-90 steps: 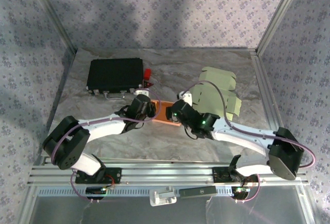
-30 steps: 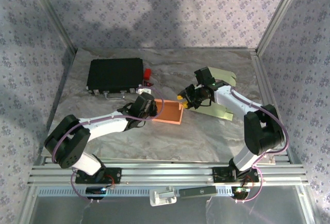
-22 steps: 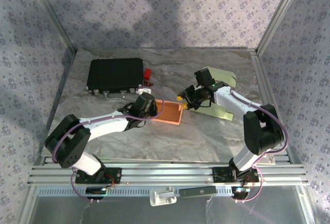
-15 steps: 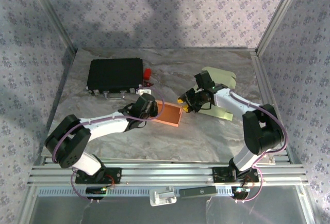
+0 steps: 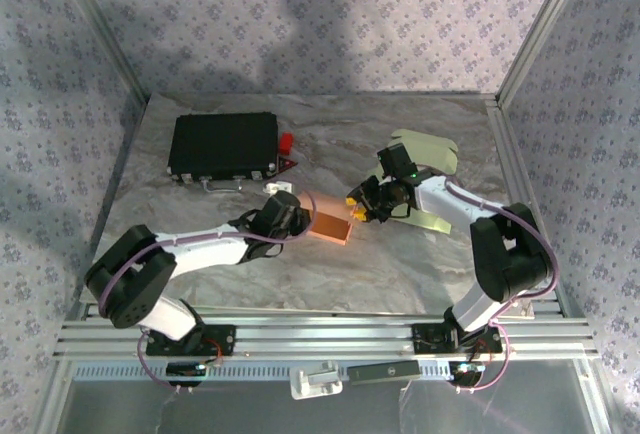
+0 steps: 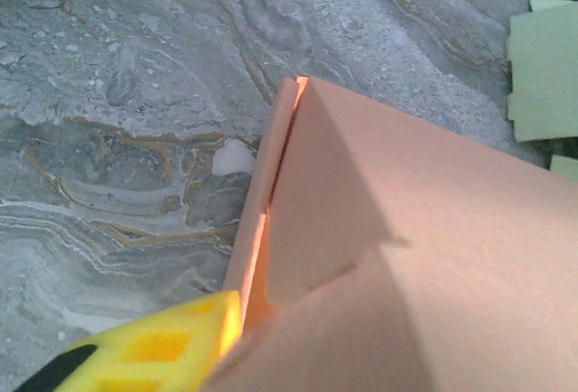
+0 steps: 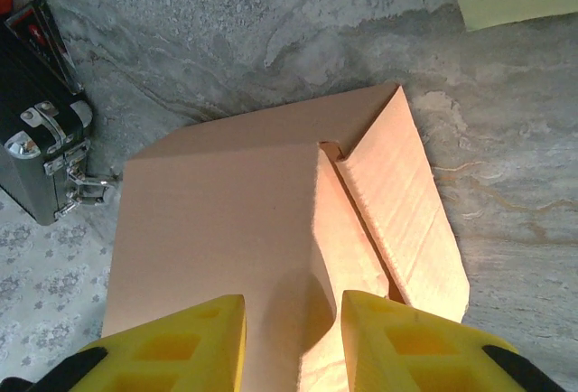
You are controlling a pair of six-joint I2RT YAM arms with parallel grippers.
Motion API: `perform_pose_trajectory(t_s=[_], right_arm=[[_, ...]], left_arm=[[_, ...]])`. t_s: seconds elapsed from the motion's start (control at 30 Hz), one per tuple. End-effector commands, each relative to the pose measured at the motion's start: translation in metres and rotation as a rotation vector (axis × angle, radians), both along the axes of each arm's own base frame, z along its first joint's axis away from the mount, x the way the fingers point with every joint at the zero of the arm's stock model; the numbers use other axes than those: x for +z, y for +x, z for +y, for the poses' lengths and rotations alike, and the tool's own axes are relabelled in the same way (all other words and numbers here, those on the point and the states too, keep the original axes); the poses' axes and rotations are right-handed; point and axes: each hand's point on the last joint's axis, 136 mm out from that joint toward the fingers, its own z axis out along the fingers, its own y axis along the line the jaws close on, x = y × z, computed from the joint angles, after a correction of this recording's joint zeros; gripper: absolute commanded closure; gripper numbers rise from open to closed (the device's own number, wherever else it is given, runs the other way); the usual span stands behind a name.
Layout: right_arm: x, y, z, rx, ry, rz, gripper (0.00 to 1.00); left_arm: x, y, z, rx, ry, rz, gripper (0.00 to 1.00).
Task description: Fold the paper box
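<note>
Where the right fingers (image 7: pixel 172 345) enter their wrist view, the two yellow tips stand apart and straddle a raised wall of the paper box (image 7: pixel 226 220). The wall's edge runs up through the gap, close to the right-hand tip, and no squeeze on it shows. Beyond the tips the salmon card spreads out, with a broad flat panel to the left and a folded flap with a ribbed, brightly lit face to the right.

Of the left fingers (image 6: pixel 153 356), one yellow tip shows at the bottom of its own wrist view. It sits right against a corner of the box where two panels meet with a bright slit between them (the other tip is hidden behind the card, so I cannot tell whether that pair is apart or clamped).

Seen from above, the box lies near the middle of the table (image 5: pixel 380 274), between the two arms. The left fingers are at its left edge and the right fingers at its far right corner. Just right of the box, partly under the right arm, lie pale green card sheets (image 5: pixel 432 147). Well apart, at the far left, sits a black case (image 5: pixel 222 146) with a small red thing (image 5: pixel 287 141) at its right end.
</note>
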Motion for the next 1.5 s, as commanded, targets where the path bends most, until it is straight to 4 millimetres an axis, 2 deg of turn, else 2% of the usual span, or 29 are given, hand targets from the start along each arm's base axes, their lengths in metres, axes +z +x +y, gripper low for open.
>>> perform_pose_trajectory(t_s=[0.0,0.07,0.1,0.2,0.3,0.4,0.47,0.53,0.57,0.67,0.77,0.9,1.0,1.07,1.27,1.4,1.43,1.47], right_arm=[[0.005,-0.005,-0.003,0.014,-0.026,-0.026,0.66],[0.005,-0.005,-0.004,0.014,-0.030,-0.028,0.66],[0.005,-0.004,-0.003,0.015,-0.030,-0.030,0.66],[0.004,-0.004,-0.003,0.018,-0.034,-0.028,0.66],[0.004,-0.004,-0.004,0.017,-0.044,-0.033,0.66],[0.003,-0.003,-0.005,0.020,-0.052,-0.038,0.66],[0.003,-0.004,-0.005,0.027,-0.059,-0.042,0.66],[0.003,-0.003,-0.006,0.037,-0.072,-0.053,0.66],[0.002,-0.003,-0.007,0.044,-0.083,-0.056,0.66],[0.001,-0.002,-0.009,0.060,-0.105,-0.060,0.66],[0.001,0.000,-0.008,0.076,-0.118,-0.071,0.66],[-0.002,0.001,-0.006,0.096,-0.121,-0.069,0.66],[-0.004,0.003,-0.004,0.110,-0.126,-0.066,0.66],[-0.005,0.004,-0.003,0.118,-0.125,-0.064,0.66],[-0.002,0.012,0.002,0.148,-0.130,-0.088,0.66],[-0.001,0.022,0.010,0.197,-0.126,-0.107,0.66],[0.008,0.033,0.016,0.213,-0.119,-0.136,0.66],[0.010,0.038,0.021,0.237,-0.116,-0.144,0.66]], left_arm=[[0.022,-0.005,0.004,0.020,-0.038,-0.016,0.40],[0.028,-0.011,0.006,0.018,-0.062,-0.002,0.27],[0.031,-0.014,0.006,0.013,-0.075,0.007,0.25],[0.035,-0.029,0.007,-0.007,-0.110,0.042,0.25],[0.041,-0.047,0.017,-0.001,-0.124,0.063,0.26],[0.057,-0.061,0.033,0.049,-0.186,0.079,0.28],[0.076,-0.066,0.043,0.080,-0.234,0.060,0.28],[0.089,-0.065,0.061,0.151,-0.267,0.083,0.25],[0.098,-0.061,0.065,0.146,-0.292,0.092,0.26],[0.111,-0.038,0.076,0.131,-0.318,0.170,0.30],[0.107,-0.009,0.069,0.075,-0.352,0.297,0.32],[0.093,0.022,0.031,-0.042,-0.402,0.419,0.40],[0.078,0.036,0.014,-0.071,-0.392,0.457,0.44],[0.069,0.038,0.006,-0.087,-0.382,0.487,0.51],[0.049,0.031,0.001,-0.072,-0.372,0.501,0.55],[0.044,0.024,0.017,-0.015,-0.331,0.470,0.56],[0.046,0.022,0.023,0.002,-0.325,0.454,0.56],[0.047,0.020,0.029,0.025,-0.318,0.439,0.56]])
